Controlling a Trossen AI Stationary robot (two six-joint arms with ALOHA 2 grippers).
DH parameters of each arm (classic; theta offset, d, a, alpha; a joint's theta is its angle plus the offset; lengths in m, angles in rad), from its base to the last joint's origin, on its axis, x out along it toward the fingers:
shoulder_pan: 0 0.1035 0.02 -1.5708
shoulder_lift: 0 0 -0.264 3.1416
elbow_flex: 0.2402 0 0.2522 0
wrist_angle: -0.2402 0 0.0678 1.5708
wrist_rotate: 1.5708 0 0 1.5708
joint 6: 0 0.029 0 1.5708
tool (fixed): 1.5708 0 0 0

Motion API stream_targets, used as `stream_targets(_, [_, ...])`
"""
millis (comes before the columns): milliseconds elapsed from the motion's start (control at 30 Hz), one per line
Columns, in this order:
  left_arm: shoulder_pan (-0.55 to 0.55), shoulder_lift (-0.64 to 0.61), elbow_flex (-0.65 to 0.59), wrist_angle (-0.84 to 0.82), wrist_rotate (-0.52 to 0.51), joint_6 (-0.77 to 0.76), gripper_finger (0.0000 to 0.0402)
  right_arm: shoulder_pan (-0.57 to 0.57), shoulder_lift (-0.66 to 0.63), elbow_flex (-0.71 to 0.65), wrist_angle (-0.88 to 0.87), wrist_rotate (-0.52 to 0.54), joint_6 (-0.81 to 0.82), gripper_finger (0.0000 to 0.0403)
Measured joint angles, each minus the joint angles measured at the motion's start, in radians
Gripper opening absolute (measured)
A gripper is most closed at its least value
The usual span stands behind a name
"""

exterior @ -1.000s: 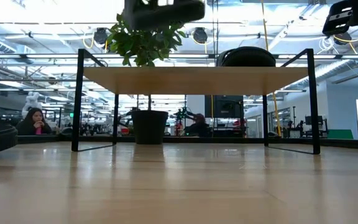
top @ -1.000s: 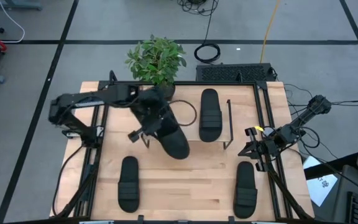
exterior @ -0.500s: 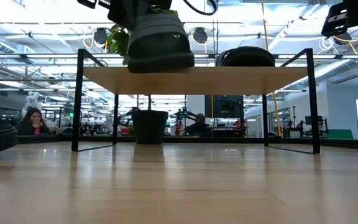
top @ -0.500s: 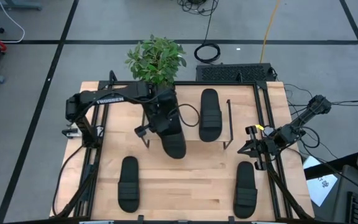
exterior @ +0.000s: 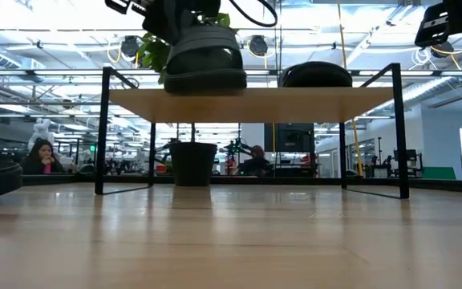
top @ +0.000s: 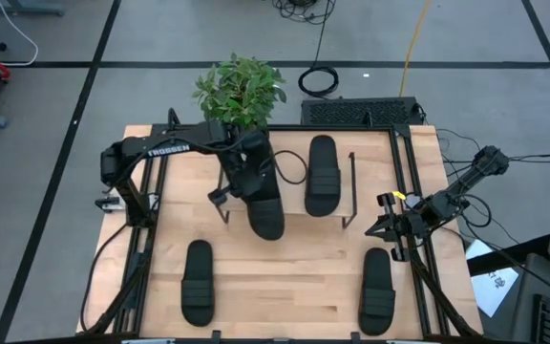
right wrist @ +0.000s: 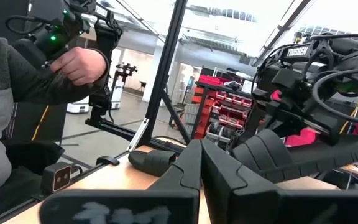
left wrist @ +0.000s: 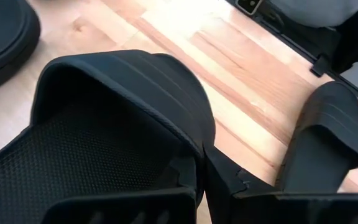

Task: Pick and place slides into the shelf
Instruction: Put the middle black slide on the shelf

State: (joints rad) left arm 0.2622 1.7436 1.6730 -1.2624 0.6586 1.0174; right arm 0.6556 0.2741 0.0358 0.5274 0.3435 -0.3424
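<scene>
My left gripper [top: 241, 182] reaches over the shelf [exterior: 295, 100] and is shut on a black slide [top: 264, 208]. In the low view this slide [exterior: 204, 66] sits with its sole down at the shelf's light wood top board. A second slide [top: 322, 176] lies lengthwise on the board to its right. Two more slides [top: 197, 283] [top: 377, 290] lie flat on the table near its front edge. My right gripper [top: 387, 229] waits shut at the table's right edge, holding nothing. My left gripper holds the slide by its side edge at the foot of the ribbed strap [left wrist: 188, 146], one finger [left wrist: 182, 177] over the footbed and the other [left wrist: 229, 180] outside. The fingers slant down from the far left. The slide stays level, its sole at the shelf's top board.
A potted plant [top: 241, 93] stands at the table's far edge behind the shelf. Black rails [top: 418, 191] run along the table's sides. In the right wrist view a person's hand [right wrist: 79, 62] shows beyond the table. Bare wood lies between the two near slides.
My left gripper has gone toward the table's far edge and down, still shut on the slide. The slide came down from well above the shelf to the top board. It has also turned from a slant to lie nearly far-to-near.
</scene>
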Motion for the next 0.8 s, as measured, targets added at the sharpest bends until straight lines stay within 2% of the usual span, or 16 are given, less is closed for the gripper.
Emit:
stream_targets(367, [0.006, -0.016, 0.0, 0.08, -0.064, -0.097, 0.0036, 0.0, 0.0, 0.0, 0.0, 0.0, 0.0, 0.0])
stream_targets(800, [0.008, -0.023, 0.0, 0.112, -0.139, -0.188, 0.0105, 0.0, 0.0, 0.0, 0.014, -0.005, 0.016, 0.0])
